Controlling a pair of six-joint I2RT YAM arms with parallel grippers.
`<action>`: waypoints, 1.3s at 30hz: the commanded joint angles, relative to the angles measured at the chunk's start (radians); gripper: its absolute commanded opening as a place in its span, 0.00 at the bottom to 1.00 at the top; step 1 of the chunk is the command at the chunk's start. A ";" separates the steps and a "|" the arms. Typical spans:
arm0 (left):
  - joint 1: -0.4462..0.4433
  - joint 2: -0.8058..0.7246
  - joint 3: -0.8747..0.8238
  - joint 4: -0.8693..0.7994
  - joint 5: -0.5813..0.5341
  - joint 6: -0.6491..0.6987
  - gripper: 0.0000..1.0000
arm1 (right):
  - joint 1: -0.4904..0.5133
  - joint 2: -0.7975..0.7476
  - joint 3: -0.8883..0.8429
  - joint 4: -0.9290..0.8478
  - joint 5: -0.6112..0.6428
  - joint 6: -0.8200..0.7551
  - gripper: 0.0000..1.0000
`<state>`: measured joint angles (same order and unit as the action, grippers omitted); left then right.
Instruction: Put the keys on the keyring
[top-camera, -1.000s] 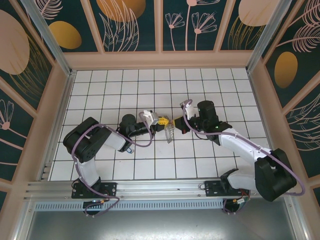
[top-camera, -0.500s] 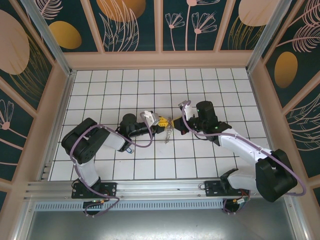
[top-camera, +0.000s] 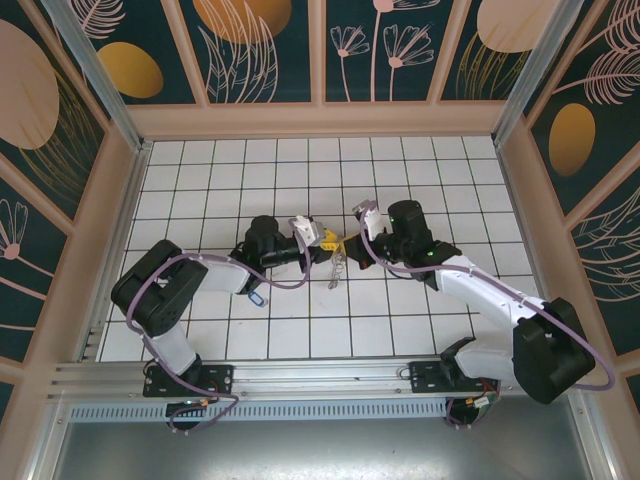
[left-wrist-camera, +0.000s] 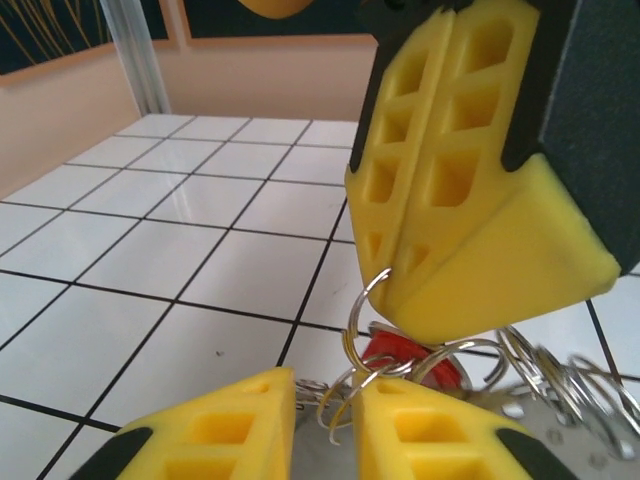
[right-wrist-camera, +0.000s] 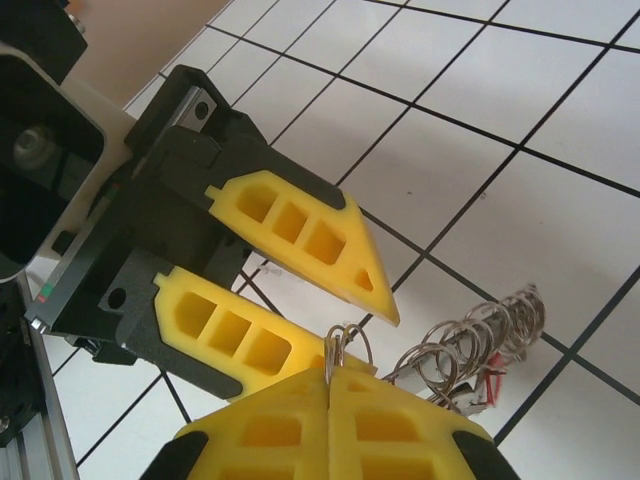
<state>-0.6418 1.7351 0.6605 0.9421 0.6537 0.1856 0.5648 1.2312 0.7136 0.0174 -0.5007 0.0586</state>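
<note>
Step in hand, as we judge it: threading.
- Right gripper (right-wrist-camera: 329, 395) pressed together, pinching keyring (right-wrist-camera: 470, 345) at lower centre of frame.
- Left gripper (left-wrist-camera: 327, 388) slightly spread, gripping nothing.
- Keys (left-wrist-camera: 395, 350) dangle beneath.
- Next, we expect: left takes key, aligns with ring.

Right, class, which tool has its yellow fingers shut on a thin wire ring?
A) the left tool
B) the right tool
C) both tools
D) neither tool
B: the right tool has its fingers flat against each other with the wire ring pinched at their tips, while the left tool shows a gap between its fingers.
</note>
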 joint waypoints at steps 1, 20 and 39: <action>0.001 -0.015 0.028 -0.139 0.021 0.083 0.20 | 0.014 0.004 0.041 0.008 -0.006 -0.016 0.00; 0.001 -0.040 -0.028 0.006 0.001 0.043 0.00 | 0.001 -0.021 0.008 -0.053 0.149 -0.009 0.00; 0.002 0.035 -0.058 0.275 0.051 -0.051 0.00 | -0.046 0.063 0.015 -0.064 0.099 0.044 0.00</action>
<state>-0.6407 1.7576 0.6102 1.0779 0.6529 0.1673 0.5392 1.2621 0.7204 0.0135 -0.4332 0.0792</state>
